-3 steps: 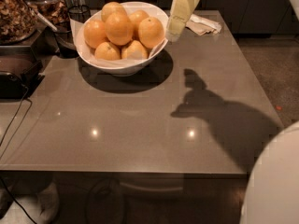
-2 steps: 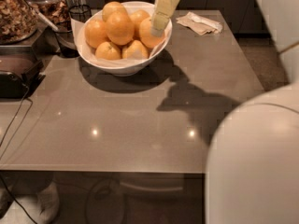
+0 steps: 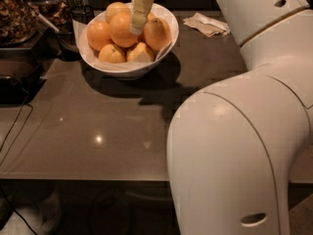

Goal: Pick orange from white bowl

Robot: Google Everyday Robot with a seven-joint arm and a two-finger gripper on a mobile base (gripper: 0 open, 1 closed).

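Gripper (image 3: 136,29) hung at top centre of the view, pointed down into the white bowl (image 3: 146,68). Its pale yellowish tip sat at the right edge of the orange (image 3: 120,31), w/ no gap visible between them. Couldn't tell how far open the gripper was, nor whether it had hold of anything; from this angle it read as 1 pale slab.

The orange was the big deep-coloured 1 at the middle of the pile, riding high in the bowl. 6 more fruits showed around it: 1 at the back (image 3: 116,8), 1 partly hidden behind the gripper, 1 on the left (image 3: 98,34), 1 on the right (image 3: 157,33) just beside the gripper tip, and 2 smaller, paler ones at the front (image 3: 111,54) (image 3: 141,53).

The bowl stood on the far left part of the grey-brown surface (image 3: 98,121), throwing a dark shadow toward the front and right. A dark wire cup (image 3: 80,14) stood just beside the bowl's left rim. A crumpled paper napkin (image 3: 210,24) lay on the surface well to the right of the bowl. A black cable (image 3: 14,131) trailed over the surface's left edge. The robot's white arm (image 3: 244,131) filled the right side of the view, nearest the camera.
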